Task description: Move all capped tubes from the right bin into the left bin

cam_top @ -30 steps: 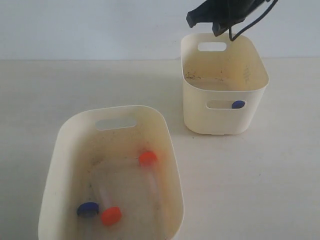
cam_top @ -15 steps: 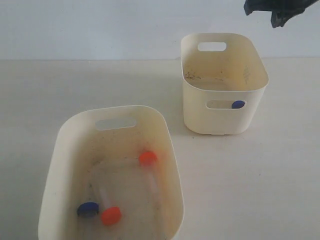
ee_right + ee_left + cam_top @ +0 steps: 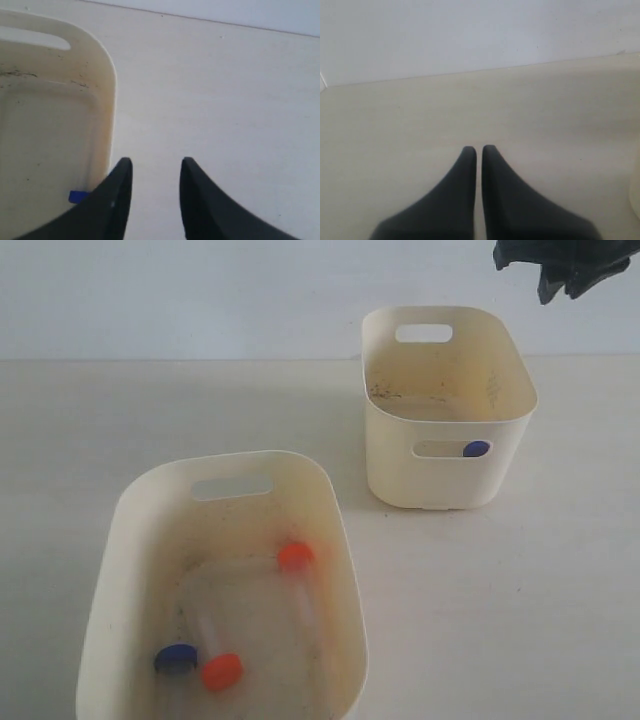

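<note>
The right bin (image 3: 450,475) stands at the back right, and one blue-capped tube (image 3: 477,449) shows through its front handle slot. In the right wrist view that bin (image 3: 102,90) lies beside my open right gripper (image 3: 154,167), with the blue cap (image 3: 76,196) low inside it. My right gripper (image 3: 558,282) hangs high, beyond and to the right of the bin, holding nothing. The left bin (image 3: 120,540) at the front left holds two orange-capped tubes (image 3: 296,556) (image 3: 222,671) and a blue-capped tube (image 3: 175,659). My left gripper (image 3: 479,149) is shut over bare table.
Both bins stand on a pale cream table (image 3: 520,600) against a white wall (image 3: 200,290). A cream edge (image 3: 636,200) shows at the side of the left wrist view.
My right gripper has moved from above the right bin's back rim to the right, clear of the bin. The tubes and bins have not moved.
</note>
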Tool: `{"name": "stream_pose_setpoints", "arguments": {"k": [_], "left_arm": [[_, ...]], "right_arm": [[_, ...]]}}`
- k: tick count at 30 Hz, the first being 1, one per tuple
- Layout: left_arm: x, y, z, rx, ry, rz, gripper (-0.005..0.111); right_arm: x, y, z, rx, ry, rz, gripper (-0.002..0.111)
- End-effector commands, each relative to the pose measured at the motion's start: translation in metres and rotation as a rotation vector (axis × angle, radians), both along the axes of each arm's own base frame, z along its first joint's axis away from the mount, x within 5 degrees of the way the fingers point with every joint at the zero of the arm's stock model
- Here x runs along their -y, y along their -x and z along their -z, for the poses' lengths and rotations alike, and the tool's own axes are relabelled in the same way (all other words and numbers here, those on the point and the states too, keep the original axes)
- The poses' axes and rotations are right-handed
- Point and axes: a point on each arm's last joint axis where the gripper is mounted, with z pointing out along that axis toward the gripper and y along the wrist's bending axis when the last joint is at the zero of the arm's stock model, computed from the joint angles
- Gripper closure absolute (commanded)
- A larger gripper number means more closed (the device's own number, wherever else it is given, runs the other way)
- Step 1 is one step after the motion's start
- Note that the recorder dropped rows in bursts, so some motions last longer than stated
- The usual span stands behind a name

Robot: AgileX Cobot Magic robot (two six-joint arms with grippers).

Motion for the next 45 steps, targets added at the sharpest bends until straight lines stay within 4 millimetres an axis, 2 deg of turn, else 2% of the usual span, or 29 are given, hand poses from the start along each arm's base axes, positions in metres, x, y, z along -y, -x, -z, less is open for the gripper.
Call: {"name": "stream_pose_setpoints", "arguments": {"k": [1,7,12,18,25,32,36,38,45], "left_arm": [[0.000,0.000,-0.002,0.018,0.023,-0.001,0.102],[0.000,0.000,-0.002,0.018,0.023,-0.001,0.102],[0.000,0.000,-0.002,0.018,0.023,-0.001,0.102],[0.000,0.000,-0.002,0.018,0.023,-0.001,0.102],[0.000,0.000,-0.002,0.018,0.023,-0.001,0.102],[0.000,0.000,-0.002,0.018,0.023,-0.001,0.102],[0.000,0.000,-0.002,0.018,0.023,-0.001,0.102],[0.000,0.000,-0.002,0.018,0.023,-0.001,0.102],[0.000,0.000,-0.002,0.018,0.023,-0.001,0.102]], "right_arm": [[-0.033,0.003,-0.003,0.003,-0.049,-0.030,0.071],[-0.090,0.008,0.000,0.009,-0.057,-0.147,0.072],[-0.107,0.015,0.002,-0.016,-0.083,-0.121,0.072],[-0.111,0.015,0.009,-0.077,-0.088,-0.077,0.072],[-0.118,-0.003,0.008,-0.071,-0.119,-0.065,0.072],[-0.122,-0.028,0.038,-0.134,-0.072,-0.032,0.072],[-0.133,-0.031,0.057,-0.171,-0.086,-0.025,0.072],[-0.131,-0.033,0.064,-0.176,-0.058,-0.012,0.072],[-0.125,-0.038,0.074,-0.184,-0.027,0.012,0.072]]}}
